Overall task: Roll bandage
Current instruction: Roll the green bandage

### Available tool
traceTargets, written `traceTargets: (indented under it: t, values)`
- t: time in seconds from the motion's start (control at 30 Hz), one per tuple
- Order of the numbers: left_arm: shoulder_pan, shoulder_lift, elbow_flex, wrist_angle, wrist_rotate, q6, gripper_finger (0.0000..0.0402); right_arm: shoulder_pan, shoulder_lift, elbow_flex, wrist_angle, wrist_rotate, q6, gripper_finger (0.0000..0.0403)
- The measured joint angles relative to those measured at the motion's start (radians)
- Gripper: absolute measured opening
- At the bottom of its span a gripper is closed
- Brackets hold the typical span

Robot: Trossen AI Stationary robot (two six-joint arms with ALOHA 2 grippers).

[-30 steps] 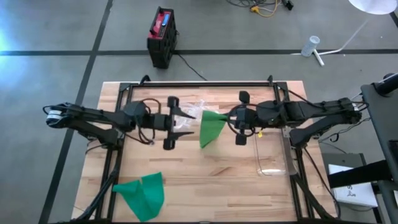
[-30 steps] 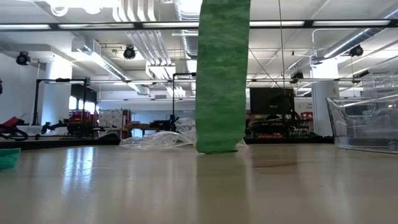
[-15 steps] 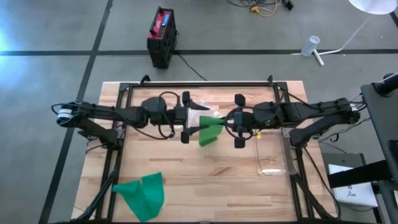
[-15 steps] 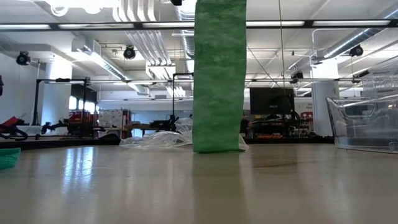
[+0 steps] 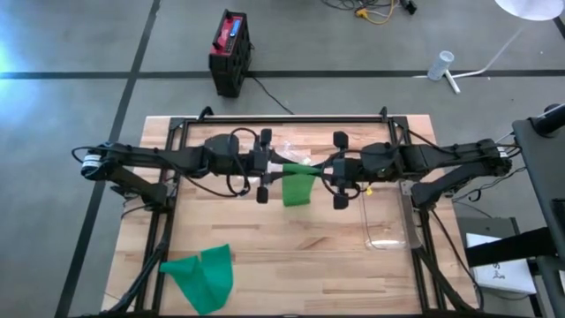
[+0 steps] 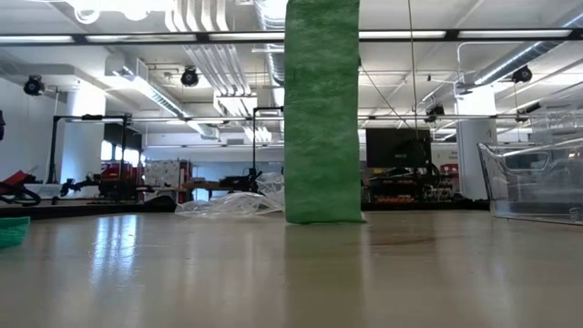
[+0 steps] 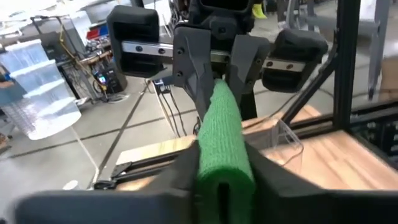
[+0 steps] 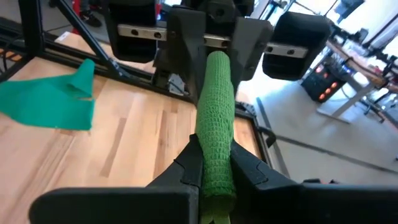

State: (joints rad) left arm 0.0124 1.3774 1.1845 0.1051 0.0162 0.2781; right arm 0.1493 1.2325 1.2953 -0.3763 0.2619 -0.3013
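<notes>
A green bandage (image 5: 300,185) hangs over the middle of the table between my two grippers. Its top edge runs as a gathered band (image 7: 224,134) from one gripper to the other. In the low view it is a broad upright strip (image 6: 321,109) whose lower end reaches the tabletop. My left gripper (image 5: 275,177) comes level from the table's left and is shut on the band. My right gripper (image 5: 327,177) comes from the right, tipped slightly down, and is shut on the band's other end. A second green bandage (image 5: 201,276) lies crumpled near the front left corner. My left gripper (image 7: 225,165) pinches the left end of the bandage's gathered top edge (image 7: 225,152) between its two fingers, coming level from the table's left. The cloth hangs below, its lower end (image 6: 321,215) at the tabletop. My right gripper (image 8: 214,168) pinches the right end of the same gathered top edge (image 8: 216,149) between its two fingers, from the table's right. The band (image 8: 216,99) runs straight across to the left gripper (image 8: 211,53).
A clear plastic box (image 5: 387,221) stands to the right of the grippers. Crumpled clear wrap (image 5: 287,152) lies just behind the bandage. A black frame (image 5: 282,120) borders the table's far and side edges. Bare wood lies toward the near edge.
My left gripper has moved toward the table's right, up to the hanging bandage, levelled out, and shut on its top edge. The bandage, which hung from the right gripper alone, is now held at both ends and its face has turned squarer toward the low camera.
</notes>
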Motion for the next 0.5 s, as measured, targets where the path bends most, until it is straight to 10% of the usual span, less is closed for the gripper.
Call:
traceTargets:
  t: [0.2,0.5]
  values:
    - [0.001,0.0,0.108,-0.168,-0.005,0.116,0.0048,0.0,0.0,0.008,0.04,0.003,-0.006,0.0043]
    - [-0.036,-0.002,0.141,-0.214,-0.132,0.488,0.0024,0.001,-0.027,0.056,0.084,-0.015,0.049,0.0178]
